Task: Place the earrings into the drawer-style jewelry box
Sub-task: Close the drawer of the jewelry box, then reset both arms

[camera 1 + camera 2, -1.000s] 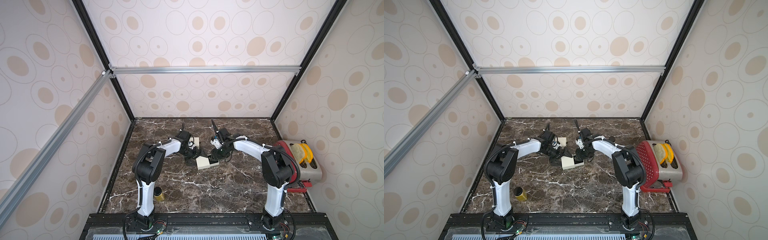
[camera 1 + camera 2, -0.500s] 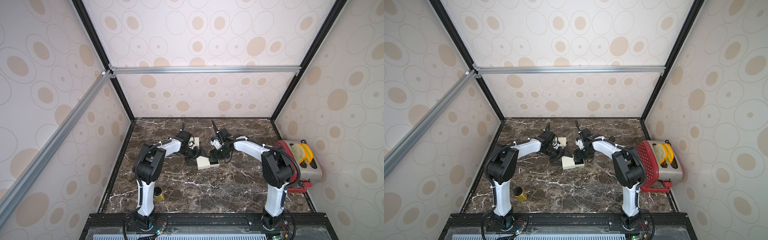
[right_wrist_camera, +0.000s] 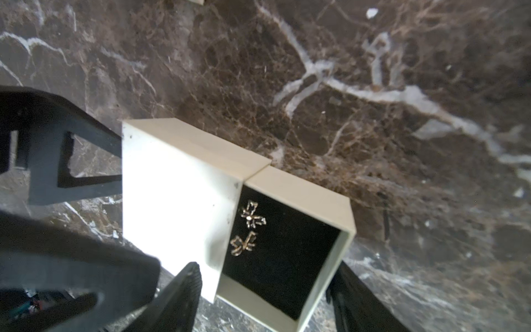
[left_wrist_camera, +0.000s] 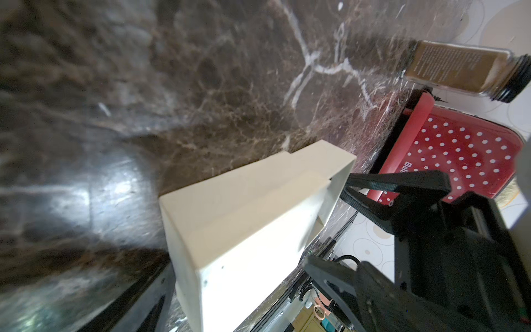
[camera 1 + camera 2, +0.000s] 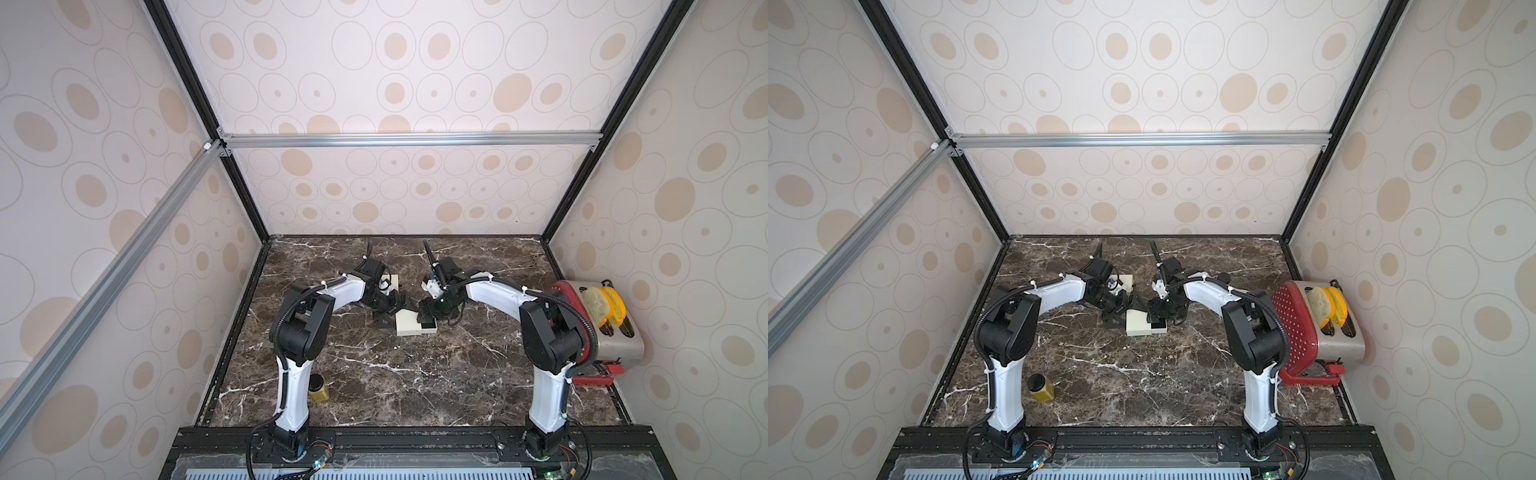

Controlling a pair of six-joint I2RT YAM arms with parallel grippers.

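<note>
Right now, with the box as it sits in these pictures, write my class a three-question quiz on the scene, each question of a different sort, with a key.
1. True or false: the drawer of the jewelry box is fully shut.
2. How many earrings lie on the drawer's black lining?
3. What stands beside the right arm? A. kettle B. red toaster C. lamp
Key: 1 false, it is slid partly out; 2 two; 3 B.
</note>
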